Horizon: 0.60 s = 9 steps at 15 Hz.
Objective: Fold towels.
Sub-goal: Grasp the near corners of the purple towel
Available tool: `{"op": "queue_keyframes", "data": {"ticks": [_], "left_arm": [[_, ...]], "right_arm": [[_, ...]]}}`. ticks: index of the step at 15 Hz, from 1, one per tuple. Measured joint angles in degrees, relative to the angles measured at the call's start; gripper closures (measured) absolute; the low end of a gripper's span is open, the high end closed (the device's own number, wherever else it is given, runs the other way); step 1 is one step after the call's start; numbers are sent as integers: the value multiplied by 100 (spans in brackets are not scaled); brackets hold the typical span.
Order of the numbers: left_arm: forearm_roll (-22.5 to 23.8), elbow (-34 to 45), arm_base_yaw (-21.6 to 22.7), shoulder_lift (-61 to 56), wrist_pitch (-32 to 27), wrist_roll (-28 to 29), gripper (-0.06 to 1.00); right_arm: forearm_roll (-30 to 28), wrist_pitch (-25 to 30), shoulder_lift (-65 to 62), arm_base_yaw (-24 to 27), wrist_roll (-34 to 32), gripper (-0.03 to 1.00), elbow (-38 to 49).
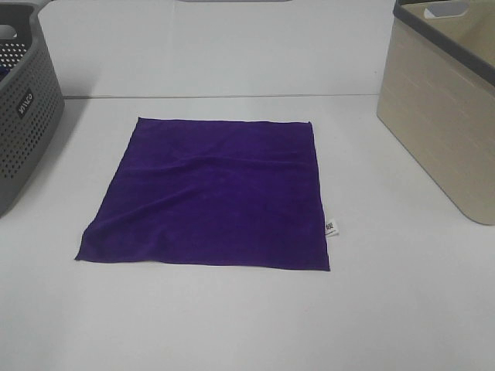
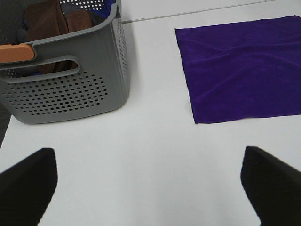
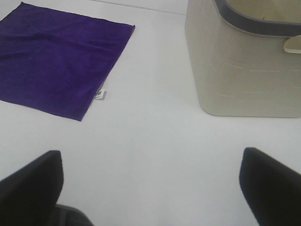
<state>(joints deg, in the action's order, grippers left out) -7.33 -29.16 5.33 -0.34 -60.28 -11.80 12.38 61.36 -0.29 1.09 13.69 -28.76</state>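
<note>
I am hovering my left gripper point(image 2: 148, 157) over bare white table point(image 1: 232, 325), its two dark jaws standing spread wide at the edges of my wrist view, with nothing between them and nothing touching them. My right gripper point(image 3: 150, 157) is hanging the same way, jaws wide apart over bare table, gripping nothing. Neither gripper is showing in the high view.

Beyond my jaws the purple towel point(image 1: 213, 193) is lying open and flat in a single layer near the middle of the table, well apart from both grippers. It is sitting roughly square, turned slightly, with a few shallow wrinkles running across its far half and a small ripple at its near left corner. A small white tag point(image 1: 331, 228) is sticking out from its right edge, toward the near corner, and is resting on the table; my right wrist view is showing it too point(image 3: 99, 94).

To the left of the towel, not touching it, a grey perforated basket point(image 1: 23, 116) is standing at the table's left edge, and my left wrist view is showing a brown cloth point(image 2: 44, 23) lying inside it. To the right, a beige basket point(image 1: 441, 116) with a dark rim is standing at the right edge, also clear of the towel.
</note>
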Motion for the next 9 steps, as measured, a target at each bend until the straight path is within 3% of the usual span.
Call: {"op": "queue_keyframes", "data": {"ticks": [4,6,9], "left_arm": [[-138,-292,0,625,-103,0,-4],[-149,-756,0,1719,-178,0,-4],[-23,-1748,0,4354,-178,-46,-4]], "right_arm": [[63,-126,636,0,-46,-2,-458],[63,-34,1713,0,-367,-2,-722],[304,-29,4607,0,-561,-2,-1301]]}}
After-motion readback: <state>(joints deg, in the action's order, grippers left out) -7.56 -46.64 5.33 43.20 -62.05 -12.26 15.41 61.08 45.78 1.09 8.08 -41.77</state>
